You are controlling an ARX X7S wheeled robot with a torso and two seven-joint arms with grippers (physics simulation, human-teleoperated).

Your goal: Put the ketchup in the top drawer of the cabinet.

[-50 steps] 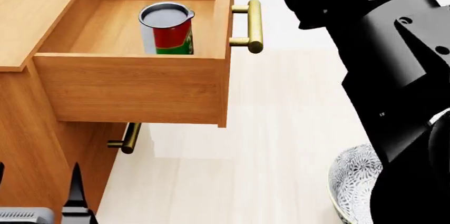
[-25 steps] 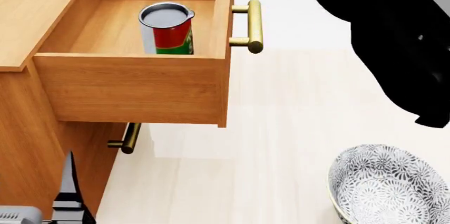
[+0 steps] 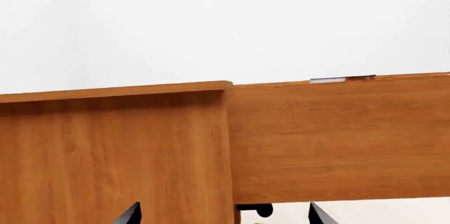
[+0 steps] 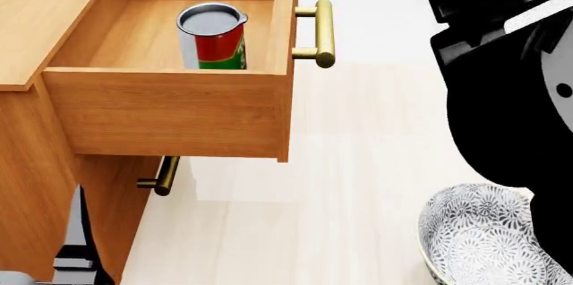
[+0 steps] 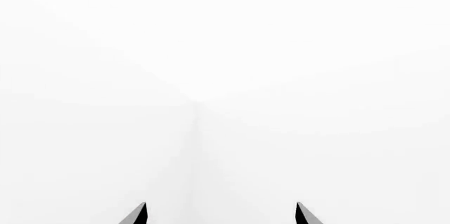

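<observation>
The ketchup (image 4: 212, 35), a tin with a silver lid and a red and green label, stands upright inside the open top drawer (image 4: 170, 114) of the cabinet (image 4: 36, 23). The drawer's brass handle (image 4: 323, 33) faces right. In the left wrist view, my left gripper (image 3: 221, 217) is open and empty, low beside the cabinet's side (image 3: 113, 155) and the drawer's wall (image 3: 338, 139). The can's lid (image 3: 342, 79) just shows over that wall. One left finger (image 4: 76, 241) shows at the bottom left of the head view. My right gripper (image 5: 221, 216) is open and empty, facing bare white walls.
The lower drawer's brass handle (image 4: 161, 176) shows under the open drawer. A grey-patterned bowl (image 4: 470, 235) sits on the pale floor at the lower right, partly behind my black right arm (image 4: 510, 97). Pale floor lies between cabinet and bowl.
My right arm has swung through the right side of the head view and now covers the bowl's right edge. The left finger has shifted slightly left. The can and drawer have not moved.
</observation>
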